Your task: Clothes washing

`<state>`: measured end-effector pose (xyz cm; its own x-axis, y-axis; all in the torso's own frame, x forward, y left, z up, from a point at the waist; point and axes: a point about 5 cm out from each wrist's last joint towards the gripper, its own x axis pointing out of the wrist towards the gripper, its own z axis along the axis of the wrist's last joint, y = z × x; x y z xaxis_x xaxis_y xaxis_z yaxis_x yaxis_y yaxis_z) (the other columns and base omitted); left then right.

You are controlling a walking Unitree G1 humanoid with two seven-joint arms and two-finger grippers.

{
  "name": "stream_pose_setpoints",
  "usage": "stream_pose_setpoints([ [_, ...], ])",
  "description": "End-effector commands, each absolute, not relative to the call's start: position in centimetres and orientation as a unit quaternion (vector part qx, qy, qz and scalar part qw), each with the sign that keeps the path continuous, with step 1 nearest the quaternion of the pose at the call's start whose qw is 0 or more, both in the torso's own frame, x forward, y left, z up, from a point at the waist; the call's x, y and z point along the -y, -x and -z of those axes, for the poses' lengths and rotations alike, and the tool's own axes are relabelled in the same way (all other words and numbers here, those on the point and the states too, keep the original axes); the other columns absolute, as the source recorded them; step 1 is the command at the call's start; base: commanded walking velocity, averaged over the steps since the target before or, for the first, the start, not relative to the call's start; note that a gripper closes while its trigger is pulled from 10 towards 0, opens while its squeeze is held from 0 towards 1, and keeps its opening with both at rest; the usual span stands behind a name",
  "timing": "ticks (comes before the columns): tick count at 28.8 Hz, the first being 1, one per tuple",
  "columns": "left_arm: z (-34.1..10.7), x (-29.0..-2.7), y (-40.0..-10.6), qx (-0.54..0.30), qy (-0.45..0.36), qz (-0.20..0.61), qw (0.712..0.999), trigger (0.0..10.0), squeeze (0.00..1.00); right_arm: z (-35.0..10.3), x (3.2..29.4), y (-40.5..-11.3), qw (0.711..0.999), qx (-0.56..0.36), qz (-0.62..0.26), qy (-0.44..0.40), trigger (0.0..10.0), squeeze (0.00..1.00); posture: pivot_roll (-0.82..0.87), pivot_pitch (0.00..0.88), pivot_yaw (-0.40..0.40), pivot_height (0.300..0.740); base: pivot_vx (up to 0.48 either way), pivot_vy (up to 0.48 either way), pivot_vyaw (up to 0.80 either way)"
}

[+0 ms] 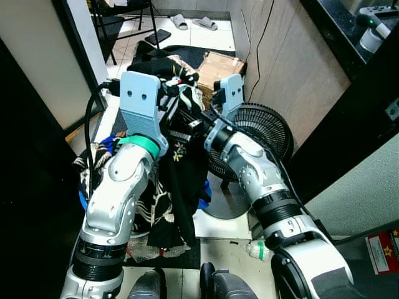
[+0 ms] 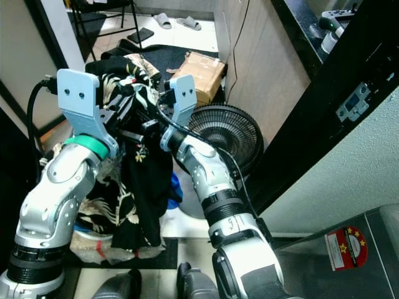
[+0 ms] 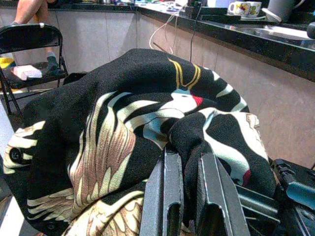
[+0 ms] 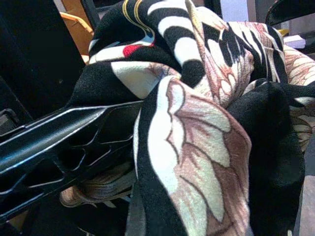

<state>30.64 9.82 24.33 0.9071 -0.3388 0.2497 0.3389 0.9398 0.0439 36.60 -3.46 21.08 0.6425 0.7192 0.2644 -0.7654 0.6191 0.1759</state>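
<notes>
A black garment [image 1: 177, 187] printed with white and tan cranes hangs between both raised arms, its tail reaching down toward the floor. My left gripper [image 3: 184, 157] is shut on a fold of it; the black fingers [image 3: 165, 196] pinch the cloth between them. My right gripper [image 1: 187, 121] meets the left one at the bunched top of the garment. In the right wrist view one finger [image 4: 64, 142] lies along the cloth [image 4: 197, 147], which drapes over it and hides the other finger.
A black floor fan [image 1: 255, 134] stands just right of the arms, against a wood-panel wall. A cardboard box [image 1: 218, 65] and dark clothes lie beyond. More patterned laundry [image 1: 93, 162] is piled low on the left. A folding chair [image 1: 124, 18] and a person's legs [image 3: 29, 10] are farther off.
</notes>
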Motion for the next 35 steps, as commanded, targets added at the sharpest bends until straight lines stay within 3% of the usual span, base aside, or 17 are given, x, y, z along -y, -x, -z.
stream_pose_setpoints([
  [1,-23.9,-9.6,-30.7,0.119,0.000,0.181,0.976,10.0,0.00,-22.1,4.1,-36.7,0.895,0.115,-0.405,-0.149,0.0,0.00,0.03,0.061,0.016,0.740,0.000,0.000,0.00],
  [4,-23.9,-9.6,-30.7,0.119,0.001,0.181,0.976,10.0,0.00,-22.1,4.2,-36.6,0.894,0.117,-0.405,-0.150,0.0,0.00,0.03,0.061,0.016,0.740,0.000,0.000,0.00],
  [5,-23.9,-9.7,-30.7,0.118,0.002,0.181,0.976,10.0,1.00,-22.1,4.3,-36.6,0.894,0.118,-0.405,-0.151,0.0,0.00,0.03,0.063,0.019,0.740,0.000,0.000,0.00],
  [20,-23.8,-10.1,-30.2,0.116,0.002,0.190,0.975,10.0,1.00,-22.2,5.1,-36.3,0.897,0.131,-0.395,-0.148,0.0,0.00,0.03,0.067,0.025,0.740,0.000,0.000,0.00],
  [21,-23.8,-10.3,-30.1,0.117,-0.001,0.192,0.974,10.0,1.00,-22.1,5.4,-36.1,0.898,0.133,-0.396,-0.136,7.8,0.00,0.04,0.069,0.025,0.740,0.000,0.000,0.00],
  [22,-23.9,-10.4,-30.0,0.118,-0.005,0.194,0.974,10.0,1.00,-21.9,5.6,-35.9,0.899,0.134,-0.398,-0.125,10.0,0.00,0.04,0.069,0.025,0.740,0.000,0.000,0.00],
  [27,-24.2,-10.4,-29.4,0.124,-0.024,0.209,0.970,10.0,1.00,-21.2,7.0,-34.2,0.899,0.136,-0.408,-0.087,10.0,0.00,0.03,0.071,0.031,0.740,0.000,0.000,0.00],
  [28,-23.9,-10.5,-29.6,0.121,-0.038,0.200,0.971,10.0,0.00,-21.1,7.3,-33.9,0.902,0.138,-0.399,-0.084,10.0,0.00,0.03,0.069,0.036,0.740,0.000,0.000,0.00],
  [29,-23.9,-10.5,-29.6,0.121,-0.038,0.200,0.971,10.0,0.00,-21.1,7.3,-33.9,0.902,0.138,-0.399,-0.084,10.0,0.00,0.03,0.069,0.036,0.740,0.000,0.000,0.00],
  [30,-23.3,-10.6,-29.7,0.116,-0.053,0.200,0.972,10.0,1.00,-20.8,7.8,-33.5,0.909,0.138,-0.386,-0.079,10.0,0.00,0.02,0.067,0.038,0.740,0.000,0.000,0.00],
  [35,-22.9,-10.5,-29.7,0.111,-0.051,0.210,0.970,10.0,1.00,-20.0,7.9,-33.3,0.914,0.128,-0.377,-0.075,10.0,0.00,0.02,0.068,0.040,0.740,0.000,0.000,0.00],
])
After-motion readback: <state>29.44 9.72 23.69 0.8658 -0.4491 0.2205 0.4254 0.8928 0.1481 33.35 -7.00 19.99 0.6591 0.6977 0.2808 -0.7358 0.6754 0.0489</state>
